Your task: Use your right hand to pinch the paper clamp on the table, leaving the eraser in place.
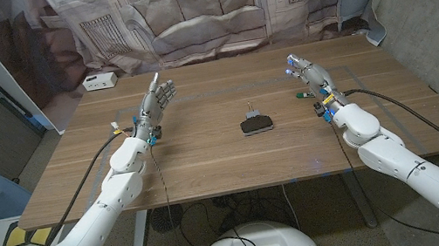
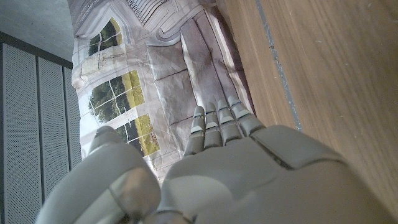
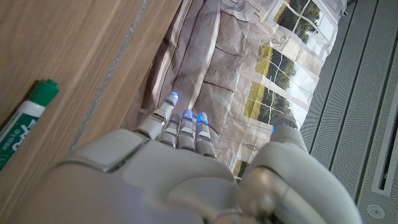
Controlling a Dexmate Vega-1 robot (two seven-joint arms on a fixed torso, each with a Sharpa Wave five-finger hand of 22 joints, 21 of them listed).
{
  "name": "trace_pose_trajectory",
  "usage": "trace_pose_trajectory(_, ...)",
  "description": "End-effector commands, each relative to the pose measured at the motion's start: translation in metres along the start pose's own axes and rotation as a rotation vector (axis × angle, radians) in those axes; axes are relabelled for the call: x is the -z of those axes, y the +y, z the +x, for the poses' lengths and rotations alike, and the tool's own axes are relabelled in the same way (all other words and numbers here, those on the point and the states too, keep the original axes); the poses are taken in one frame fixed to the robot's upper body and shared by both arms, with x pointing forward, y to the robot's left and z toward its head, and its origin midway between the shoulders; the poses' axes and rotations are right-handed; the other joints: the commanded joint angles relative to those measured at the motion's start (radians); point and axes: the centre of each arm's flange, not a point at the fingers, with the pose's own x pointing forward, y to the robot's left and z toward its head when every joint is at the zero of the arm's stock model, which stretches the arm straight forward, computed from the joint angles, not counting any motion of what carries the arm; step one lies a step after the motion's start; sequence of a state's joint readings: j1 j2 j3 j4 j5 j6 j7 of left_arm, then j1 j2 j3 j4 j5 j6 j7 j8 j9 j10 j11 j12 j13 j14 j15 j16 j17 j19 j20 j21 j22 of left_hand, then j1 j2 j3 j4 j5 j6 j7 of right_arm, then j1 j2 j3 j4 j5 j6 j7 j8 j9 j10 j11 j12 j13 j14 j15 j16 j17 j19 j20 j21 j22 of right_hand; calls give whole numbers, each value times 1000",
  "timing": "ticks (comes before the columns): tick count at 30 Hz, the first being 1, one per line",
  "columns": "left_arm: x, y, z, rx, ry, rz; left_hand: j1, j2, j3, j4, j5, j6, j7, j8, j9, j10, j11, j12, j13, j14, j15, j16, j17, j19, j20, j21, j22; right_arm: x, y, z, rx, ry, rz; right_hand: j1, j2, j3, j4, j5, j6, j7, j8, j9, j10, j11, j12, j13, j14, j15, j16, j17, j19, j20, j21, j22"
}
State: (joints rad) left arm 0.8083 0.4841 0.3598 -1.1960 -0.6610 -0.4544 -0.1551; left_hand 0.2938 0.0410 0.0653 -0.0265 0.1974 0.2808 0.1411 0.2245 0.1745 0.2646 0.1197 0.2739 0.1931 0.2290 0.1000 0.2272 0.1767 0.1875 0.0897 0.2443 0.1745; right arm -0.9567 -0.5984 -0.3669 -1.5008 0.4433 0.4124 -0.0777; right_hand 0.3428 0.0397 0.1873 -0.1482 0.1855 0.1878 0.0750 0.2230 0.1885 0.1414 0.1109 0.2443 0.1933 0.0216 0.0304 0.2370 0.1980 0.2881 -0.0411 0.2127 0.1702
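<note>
A black paper clamp (image 1: 256,123) with thin metal handles lies near the middle of the wooden table (image 1: 208,160). My right hand (image 1: 307,74) stands open to the right of it and a little farther back, fingers stretched out and holding nothing; from the right wrist view the right hand (image 3: 180,174) points toward the far table edge. My left hand (image 1: 154,102) is open too, well to the left of the clamp, fingers straight; the left hand (image 2: 217,168) holds nothing in its wrist view.
A green-capped marker (image 3: 25,127) lies on the table beside my right hand, also a small green spot, the marker (image 1: 303,95), in the head view. A white box (image 1: 98,82) sits at the back left corner. A printed cloth backdrop (image 1: 202,11) hangs behind the table.
</note>
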Motion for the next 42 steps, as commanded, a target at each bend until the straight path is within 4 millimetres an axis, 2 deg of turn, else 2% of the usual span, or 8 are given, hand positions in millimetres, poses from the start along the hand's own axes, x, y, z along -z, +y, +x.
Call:
trace_pose_trajectory(1,7,3,4,35,4,-83,9,1,2,-5,-3,0,-4,-6,6,-8,3,-6,4,-2,0,-6,3,-6,8,-8,4,-17,7,-9,25,-29,-70,11,1,8,-1,1,7,-10,3,5,12,-7,4,3,13,1,3,5,11,0,3,2)
trace_pose_trajectory(9,-8,1,3,59,19,-2,10,4,2,-8,-4,-27,-5,-24,6,-29,7,-22,5,-29,4,-24,4,-38,7,-27,5,-27,13,-15,19,-49,-168,38,20,25,-8,3,4,-22,-1,5,8,-20,-2,3,10,-3,-3,4,15,-1,0,2)
trace_pose_trajectory(18,-13,7,-7,52,34,-13,6,7,1,-8,-5,-55,-2,-37,6,-54,16,-38,6,-56,14,-37,5,-68,8,-42,5,-37,23,-21,-2,-48,-256,67,37,42,-15,3,6,-14,-4,4,3,-19,-10,3,5,-4,-9,3,16,-1,-4,2)
trace_pose_trajectory(21,-15,8,-11,53,29,-4,6,7,1,-8,-5,-53,-3,-36,6,-51,17,-37,6,-54,15,-36,5,-68,8,-42,5,-42,25,-24,-8,-52,-309,85,33,48,-22,1,3,-22,-7,4,8,-28,-11,3,6,-3,-12,1,17,0,-6,1)
trace_pose_trajectory(23,-18,9,-12,53,27,7,5,8,1,-8,-5,-50,-4,-35,6,-49,15,-37,6,-53,14,-36,5,-68,7,-42,6,-47,26,-26,-5,-54,-348,109,22,54,-26,-2,31,-37,2,4,51,-28,1,5,14,-4,-14,0,18,1,-10,1)
trace_pose_trajectory(27,-20,9,-13,67,22,12,5,8,1,-8,-5,-50,-5,-34,6,-49,15,-37,6,-52,13,-35,5,-68,7,-43,6,-54,27,-30,-5,-55,-406,123,16,57,-26,-3,54,-40,8,6,70,-36,5,8,25,-6,-13,0,30,3,-8,1)
trace_pose_trajectory(32,-22,8,-14,83,22,20,4,9,1,-8,-5,-49,-6,-34,6,-49,13,-38,6,-52,14,-35,5,-69,8,-43,6,-62,28,-37,4,-54,-467,162,7,69,-30,-3,30,-58,-5,7,56,-64,-6,12,17,-3,-21,0,25,8,-14,1)
trace_pose_trajectory(42,-25,4,-14,107,12,31,3,11,0,-8,-6,-46,-4,-33,6,-47,12,-39,6,-52,12,-35,6,-73,9,-45,6,-73,29,-46,4,-24,-569,223,-5,88,-39,2,11,-69,-12,7,40,-80,-19,12,4,-3,-29,-1,14,15,-20,1)
